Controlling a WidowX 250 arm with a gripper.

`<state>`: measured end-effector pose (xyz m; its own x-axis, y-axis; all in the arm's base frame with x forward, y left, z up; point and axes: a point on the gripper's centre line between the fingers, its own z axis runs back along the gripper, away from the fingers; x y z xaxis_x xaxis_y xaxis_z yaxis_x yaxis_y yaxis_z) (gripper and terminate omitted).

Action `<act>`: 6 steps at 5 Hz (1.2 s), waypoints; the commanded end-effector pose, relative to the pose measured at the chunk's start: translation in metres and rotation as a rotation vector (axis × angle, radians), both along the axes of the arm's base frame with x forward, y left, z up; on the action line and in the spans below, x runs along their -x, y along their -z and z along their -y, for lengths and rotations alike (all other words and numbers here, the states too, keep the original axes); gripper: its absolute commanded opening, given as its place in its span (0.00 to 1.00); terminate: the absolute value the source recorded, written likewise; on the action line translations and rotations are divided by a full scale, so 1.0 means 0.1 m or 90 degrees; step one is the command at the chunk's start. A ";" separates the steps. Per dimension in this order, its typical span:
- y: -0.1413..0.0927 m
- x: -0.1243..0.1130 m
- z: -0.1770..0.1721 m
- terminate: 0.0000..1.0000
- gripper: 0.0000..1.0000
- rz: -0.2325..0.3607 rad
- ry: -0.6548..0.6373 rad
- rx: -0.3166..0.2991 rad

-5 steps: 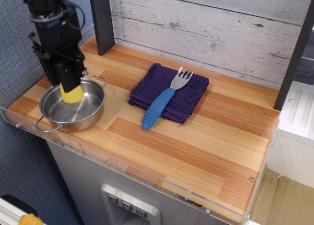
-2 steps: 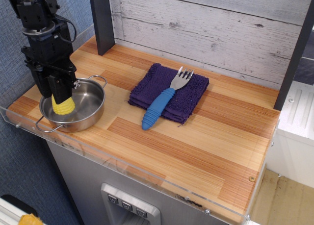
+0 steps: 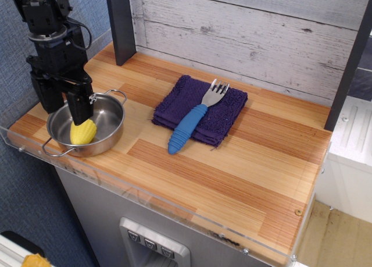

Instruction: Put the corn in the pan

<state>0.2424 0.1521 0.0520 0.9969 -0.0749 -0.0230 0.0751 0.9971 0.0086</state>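
The yellow corn (image 3: 83, 132) lies on its side inside the shiny steel pan (image 3: 110, 120) at the front left of the wooden counter. My black gripper (image 3: 61, 106) hangs over the pan's left half, just above the corn. Its two fingers (image 3: 78, 107) are spread apart and hold nothing. The corn rests on the pan's floor, free of the fingers.
A blue-handled fork (image 3: 194, 120) lies on a folded purple cloth (image 3: 224, 117) in the middle of the counter. A dark post (image 3: 120, 24) stands behind the pan. A clear plastic lip (image 3: 145, 188) runs along the counter's front edge.
The gripper lowered the corn into the pan, then opened and let it go. The corn has tipped onto its side on the pan floor, and the gripper is slightly lower than before.
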 end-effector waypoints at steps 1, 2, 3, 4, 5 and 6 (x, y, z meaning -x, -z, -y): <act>-0.47 -0.06 0.16 0.00 1.00 0.069 0.023 -0.016; -0.93 -0.19 0.33 0.00 1.00 0.128 0.042 -0.020; -1.25 -0.30 0.50 0.00 1.00 0.165 0.063 -0.005; -1.36 -0.37 0.63 0.00 1.00 0.165 0.087 0.004; -1.40 -0.43 0.74 0.00 1.00 0.136 0.167 0.038; -1.40 -0.43 0.74 0.00 1.00 0.136 0.167 0.038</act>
